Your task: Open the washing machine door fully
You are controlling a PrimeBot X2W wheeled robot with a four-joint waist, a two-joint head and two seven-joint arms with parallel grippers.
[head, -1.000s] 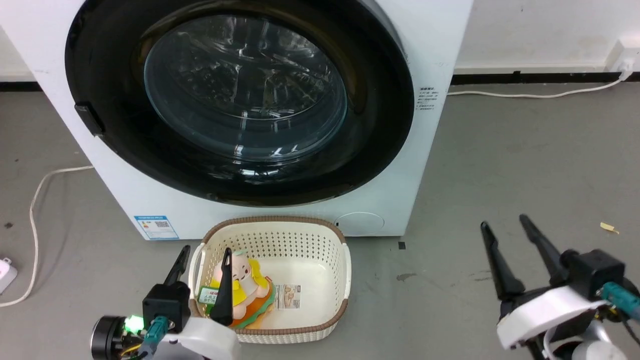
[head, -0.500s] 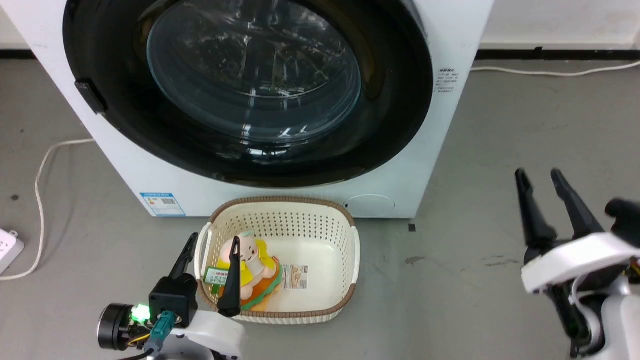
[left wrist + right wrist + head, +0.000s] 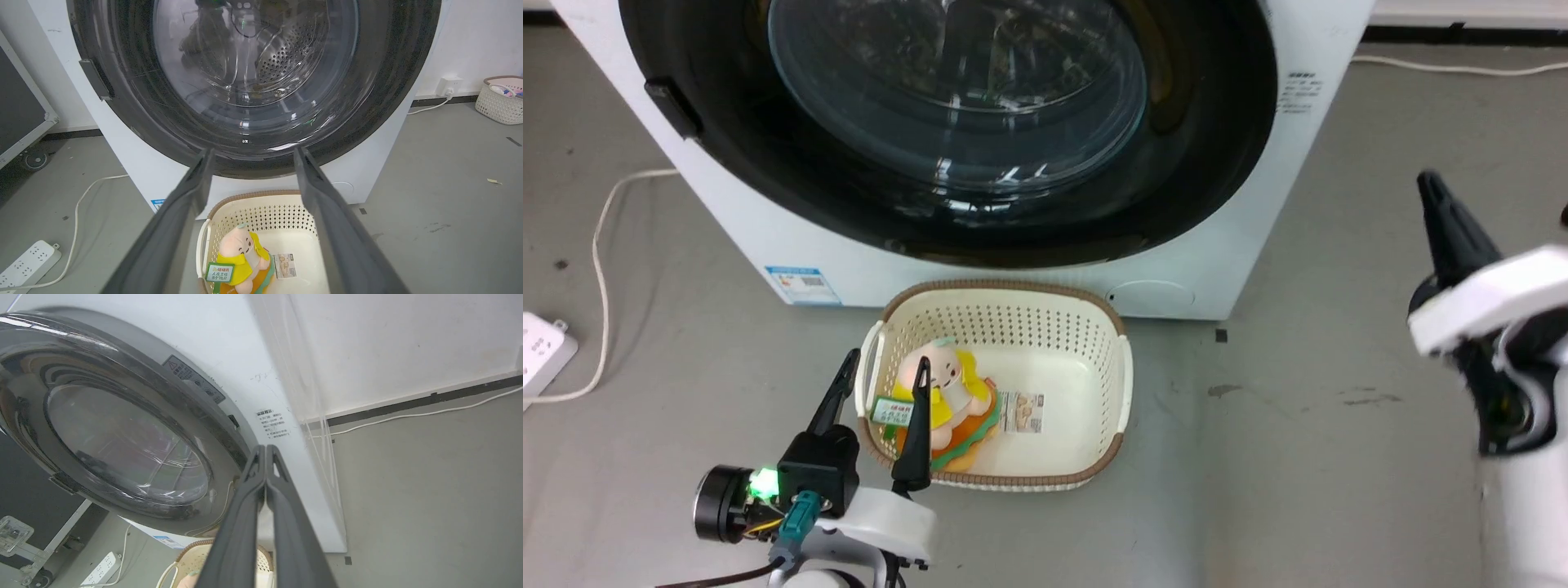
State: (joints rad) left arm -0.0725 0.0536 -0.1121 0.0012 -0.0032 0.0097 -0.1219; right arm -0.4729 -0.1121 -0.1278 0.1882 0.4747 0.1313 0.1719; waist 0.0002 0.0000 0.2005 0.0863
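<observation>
Nearest the robot, the left claw hung with its fingers apart, over the near left corner of a cream perforated basket on the grey floor. A plush toy with a green tag lay in the basket's left half. The basket stood between that claw and the washing machine, just before its lower front and near the blue label. The right claw, fingers pressed together and holding nothing, was raised off to the machine's right side, apart from it. The washing machine door sat closed against the front, its handle tab at the left edge. A power strip and white cord lay to the left.
</observation>
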